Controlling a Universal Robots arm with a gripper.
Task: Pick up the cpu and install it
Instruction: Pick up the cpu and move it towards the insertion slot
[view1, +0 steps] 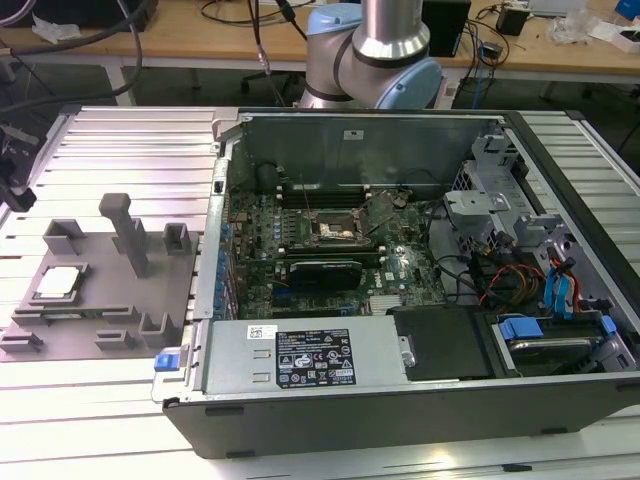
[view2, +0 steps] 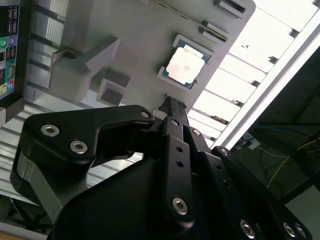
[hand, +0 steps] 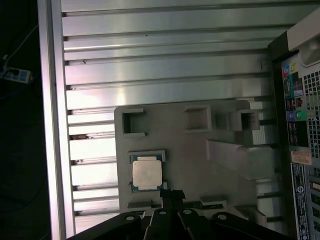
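Closed, empty gripper (hand: 172, 194) hovers near the cpu (hand: 146, 175) — lowered shut like this, it could knock that cpu askew.

Silver-and-blue arm (view1: 375, 50) upright; black pincer (view2: 170, 104) in the second wrist view, fingertips tight together (nothing held).

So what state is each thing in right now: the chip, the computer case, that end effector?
cpu: lying flat in its recess on the grey holder, not gripped.
grey holder: flat on the ribbed table, beside the case.
computer case: on its side, panel off, motherboard exposed.
end effector: shut, empty, hovering above the holder near the cpu.
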